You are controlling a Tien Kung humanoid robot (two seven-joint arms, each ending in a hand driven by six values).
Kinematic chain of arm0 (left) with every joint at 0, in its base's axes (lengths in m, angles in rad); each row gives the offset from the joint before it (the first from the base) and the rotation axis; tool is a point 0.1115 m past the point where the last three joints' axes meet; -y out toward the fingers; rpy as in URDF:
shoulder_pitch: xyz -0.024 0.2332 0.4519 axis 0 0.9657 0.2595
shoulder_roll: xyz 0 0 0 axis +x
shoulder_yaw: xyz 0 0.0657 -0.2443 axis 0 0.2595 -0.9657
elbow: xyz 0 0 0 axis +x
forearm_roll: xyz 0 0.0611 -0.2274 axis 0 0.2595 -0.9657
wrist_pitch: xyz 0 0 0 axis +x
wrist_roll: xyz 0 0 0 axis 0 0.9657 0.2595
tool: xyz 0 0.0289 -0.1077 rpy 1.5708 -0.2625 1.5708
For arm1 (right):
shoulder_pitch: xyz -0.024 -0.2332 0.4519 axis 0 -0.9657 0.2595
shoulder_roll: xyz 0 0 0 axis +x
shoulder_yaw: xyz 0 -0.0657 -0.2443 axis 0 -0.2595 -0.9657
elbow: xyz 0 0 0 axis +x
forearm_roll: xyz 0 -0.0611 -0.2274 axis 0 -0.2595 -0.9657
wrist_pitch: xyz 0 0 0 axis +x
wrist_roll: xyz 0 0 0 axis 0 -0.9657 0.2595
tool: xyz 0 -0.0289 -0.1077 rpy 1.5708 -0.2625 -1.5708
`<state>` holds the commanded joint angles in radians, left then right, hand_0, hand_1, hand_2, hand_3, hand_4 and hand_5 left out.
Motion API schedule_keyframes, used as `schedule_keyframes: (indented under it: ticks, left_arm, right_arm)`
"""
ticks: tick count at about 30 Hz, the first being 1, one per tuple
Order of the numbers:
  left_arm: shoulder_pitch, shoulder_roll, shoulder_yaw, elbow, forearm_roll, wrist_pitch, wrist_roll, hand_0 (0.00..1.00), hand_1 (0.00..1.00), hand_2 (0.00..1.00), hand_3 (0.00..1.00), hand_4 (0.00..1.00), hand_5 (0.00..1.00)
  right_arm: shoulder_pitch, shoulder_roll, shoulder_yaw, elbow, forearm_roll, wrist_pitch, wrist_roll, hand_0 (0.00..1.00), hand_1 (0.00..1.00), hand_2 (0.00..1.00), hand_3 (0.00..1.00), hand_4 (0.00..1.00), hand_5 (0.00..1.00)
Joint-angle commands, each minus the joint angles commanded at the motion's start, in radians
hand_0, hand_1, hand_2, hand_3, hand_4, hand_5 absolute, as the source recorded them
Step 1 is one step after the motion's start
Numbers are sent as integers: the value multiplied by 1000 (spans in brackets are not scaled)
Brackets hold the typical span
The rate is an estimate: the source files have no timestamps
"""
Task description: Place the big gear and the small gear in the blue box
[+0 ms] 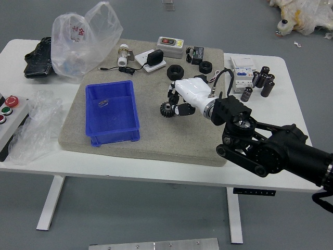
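The robot's right hand [193, 96] reaches in over the grey mat [156, 143] on the white bench [151, 169], right up against the right side of the big gear [166, 110]. To the gear's left stands the blue box [115, 136], a little metal piece [103, 103] inside, with a translucent plastic bag [78, 44] beyond it.

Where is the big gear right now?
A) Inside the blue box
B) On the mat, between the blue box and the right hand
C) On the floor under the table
B: the big gear shows on the mat, outside the blue box, right beside the right hand.
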<state>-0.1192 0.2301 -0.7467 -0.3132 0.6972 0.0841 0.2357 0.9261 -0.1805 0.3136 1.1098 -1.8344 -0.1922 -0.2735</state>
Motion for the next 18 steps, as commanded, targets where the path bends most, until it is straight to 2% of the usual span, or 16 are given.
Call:
schedule_keyframes:
  ticks: [4,5,7,10,11,13,18]
  left_arm:
    - [-2,1,-7,0,12,-3,3,668,687,672,789,719,177]
    - [-2,1,-8,-1,14,-3,4,668,687,671,788,719,177]
    - [-3,2,-9,-1,17,-4,5,668,687,671,788,719,177]
    - [-3,3,-16,-2,26,-6,10,668,687,671,788,719,177]
    - [-3,3,-18,-2,29,-6,12,668,687,671,786,718,176]
    - [-3,4,-22,-2,33,-7,15,668,687,671,786,718,176]
    - [-3,3,-24,-3,36,-7,17,668,687,670,784,717,175]
  right_arm:
    - [54,62,-68,79,-29,1,-2,300,389,333,384,184,2]
    - [65,78,-86,89,-33,1,-1,321,421,443,394,244,2]
    - [90,114,-129,100,-40,-1,3,321,421,443,394,244,2]
    - [112,152,-175,95,-49,-8,8,321,421,443,394,244,2]
    - [117,162,-185,92,-52,-10,9,334,508,572,399,212,2]
    - [124,180,-199,77,-57,-16,12,334,508,572,399,212,2]
    - [129,180,-196,32,-52,-32,21,337,522,580,400,208,2]
